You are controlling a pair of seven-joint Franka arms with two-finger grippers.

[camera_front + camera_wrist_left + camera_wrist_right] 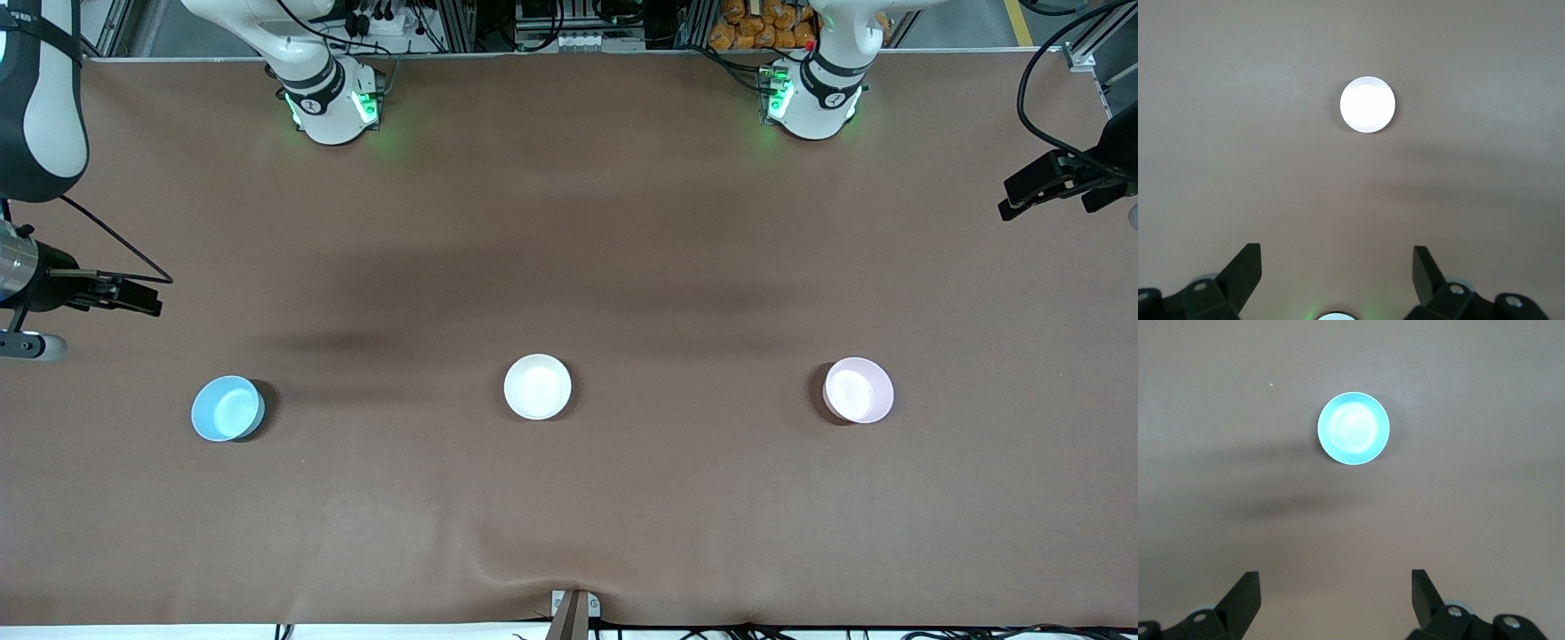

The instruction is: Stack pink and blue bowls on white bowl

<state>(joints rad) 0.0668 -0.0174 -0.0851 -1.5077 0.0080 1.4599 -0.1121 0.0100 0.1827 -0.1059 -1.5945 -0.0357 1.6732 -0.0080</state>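
Three bowls stand upright in a row on the brown table. The blue bowl is toward the right arm's end, the white bowl is in the middle, and the pink bowl is toward the left arm's end. My right gripper is open and empty, high over the table's edge at the right arm's end. Its wrist view shows the blue bowl well clear of it. My left gripper is open and empty, high over the left arm's end. Its wrist view shows the pink bowl, whitened by glare.
The table is covered with a brown cloth, with a small wrinkle and a clamp at the edge nearest the camera. The two arm bases stand along the edge farthest from the camera.
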